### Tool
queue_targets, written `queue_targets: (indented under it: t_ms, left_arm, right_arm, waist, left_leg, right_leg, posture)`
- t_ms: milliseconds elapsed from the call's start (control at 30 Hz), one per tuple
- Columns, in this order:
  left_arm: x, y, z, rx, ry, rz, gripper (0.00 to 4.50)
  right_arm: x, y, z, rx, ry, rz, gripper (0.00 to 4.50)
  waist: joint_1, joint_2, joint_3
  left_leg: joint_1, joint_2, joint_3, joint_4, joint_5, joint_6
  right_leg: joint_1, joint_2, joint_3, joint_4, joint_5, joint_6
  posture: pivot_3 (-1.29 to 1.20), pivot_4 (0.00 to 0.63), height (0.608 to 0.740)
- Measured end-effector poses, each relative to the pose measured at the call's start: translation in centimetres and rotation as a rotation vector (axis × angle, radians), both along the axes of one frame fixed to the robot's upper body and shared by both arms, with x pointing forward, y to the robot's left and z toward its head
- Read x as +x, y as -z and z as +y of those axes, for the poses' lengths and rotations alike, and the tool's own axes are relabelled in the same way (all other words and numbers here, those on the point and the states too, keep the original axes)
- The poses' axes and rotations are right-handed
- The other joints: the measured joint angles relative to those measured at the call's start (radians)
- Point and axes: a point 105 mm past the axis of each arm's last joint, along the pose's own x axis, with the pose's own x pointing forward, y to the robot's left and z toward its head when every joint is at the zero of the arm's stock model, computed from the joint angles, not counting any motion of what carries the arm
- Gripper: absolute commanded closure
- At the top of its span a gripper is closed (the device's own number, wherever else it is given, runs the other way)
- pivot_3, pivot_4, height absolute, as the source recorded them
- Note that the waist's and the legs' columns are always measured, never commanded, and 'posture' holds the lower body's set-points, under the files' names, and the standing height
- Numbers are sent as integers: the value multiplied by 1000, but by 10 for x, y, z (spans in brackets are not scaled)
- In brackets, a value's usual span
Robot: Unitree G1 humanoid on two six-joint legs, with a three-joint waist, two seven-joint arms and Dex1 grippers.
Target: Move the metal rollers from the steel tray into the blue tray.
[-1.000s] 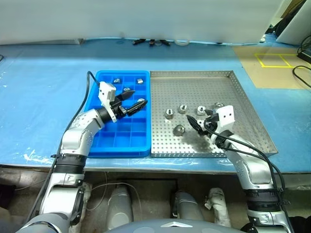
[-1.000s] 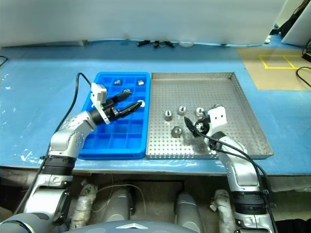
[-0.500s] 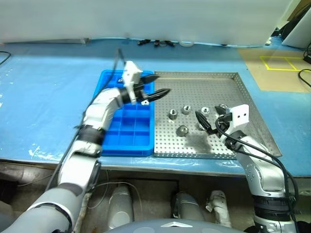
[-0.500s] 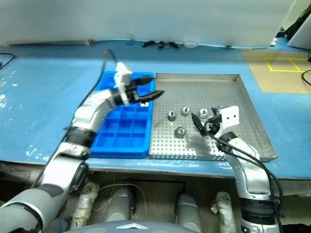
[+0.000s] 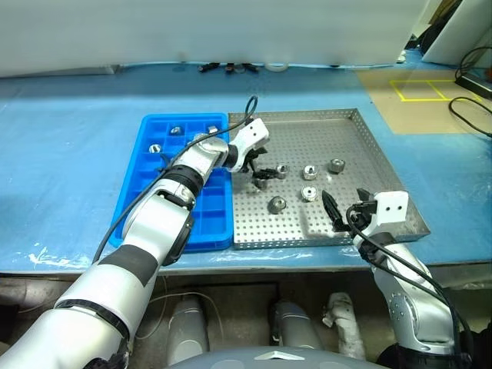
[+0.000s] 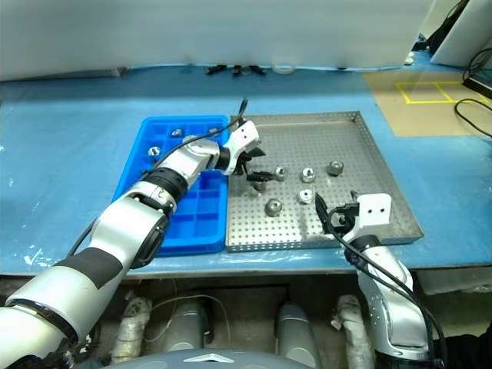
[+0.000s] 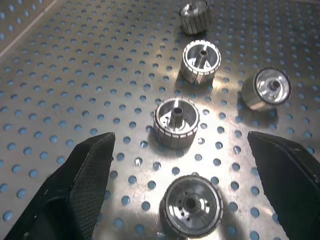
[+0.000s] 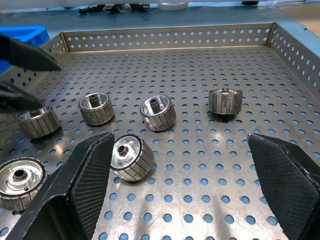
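Rollers (image 5: 277,203) lie in the steel tray (image 5: 361,138). Left gripper (image 5: 257,171), wide open and empty, hovers at nine o'clock there. Right gripper (image 5: 334,215) gapes empty too.

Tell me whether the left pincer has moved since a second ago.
Yes. The left pincer has crossed from above the blue tray over its right edge to the steel tray, and now hangs open over the metal rollers.
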Motion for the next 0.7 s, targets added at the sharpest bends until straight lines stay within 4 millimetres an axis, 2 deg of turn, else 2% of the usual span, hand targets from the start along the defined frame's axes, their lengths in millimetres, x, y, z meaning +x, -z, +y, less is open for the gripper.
queue_targets:
  t_ms: [133,367,533,633,700]
  left_arm:
    - [-2,7,-3,47,6,-7,0]
    - [3,22,6,134,-65,-3,0]
    - [4,25,9,194,-61,-29,0]
    - [4,26,9,208,-57,-34,619]
    - [4,26,9,219,-57,-39,1274]
  right_arm:
    - [-2,3,-3,-6,25,7,17]
    - [-2,4,-4,-11,56,7,17]
    - [0,3,-1,-9,63,1,17]
    - [2,-1,-1,-11,70,-9,0]
    - [2,-4,0,-12,71,-17,0]
  waist:
    - [-4,0,0]
    - [-14,0,0]
    - [-18,0,0]
    - [-21,0,0]
    - [-26,0,0]
  left_leg:
    - [0,-1,0,0,-1,1]
    - [0,0,0,0,-1,1]
    - [0,0,0,0,-1,1]
    - [1,0,0,0,-1,1]
    - [1,0,0,0,-1,1]
  right_leg:
    - [0,0,0,-1,0,0]
    - [-1,0,0,-1,0,0]
    - [0,0,0,-1,0,0]
    - [0,0,0,-1,0,0]
    - [0,0,0,-1,0,0]
  posture:
    - [-423,150,740]
    - [-430,150,740]
    - [-438,150,740]
    - [-441,150,740]
    - [-446,150,740]
